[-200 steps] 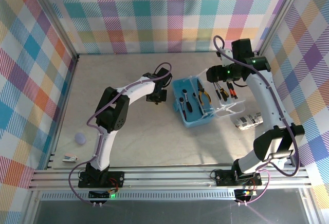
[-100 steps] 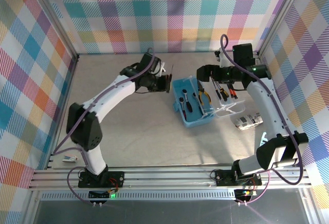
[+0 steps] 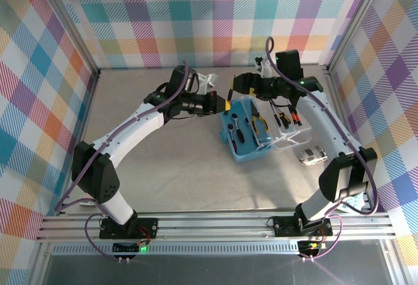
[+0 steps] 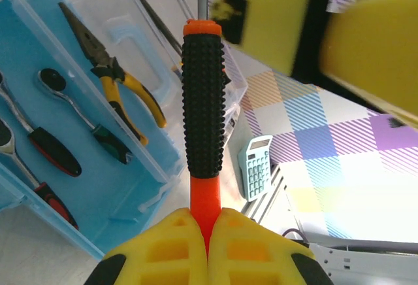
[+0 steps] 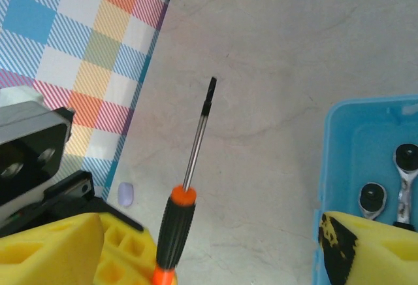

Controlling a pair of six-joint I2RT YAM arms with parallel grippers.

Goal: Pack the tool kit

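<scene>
The tool kit's light blue case [image 3: 228,133] lies open on the table, with pliers [image 3: 259,121] and ratchets [image 4: 55,151] in it. Its clear lid [image 3: 292,142] holds several small screwdrivers [image 3: 285,116]. My left gripper [image 3: 221,104] hovers at the case's far left corner, shut on the orange end of a black-and-orange screwdriver [image 4: 203,102]. The shaft points away from it, towards my right gripper [image 3: 236,87]. In the right wrist view, that screwdriver [image 5: 175,233] rises between the wide-open fingers of my right gripper [image 5: 212,242], and neither finger touches it.
A light blue calculator [image 4: 258,165] lies on the table to the right of the case. A small lilac object [image 5: 125,194] sits far off on the table's left side. Checked walls stand close behind both grippers.
My left arm has swung right, carrying the screwdriver up to the case. The right gripper has moved left to meet it, and its fingers now stand around the tool.
</scene>
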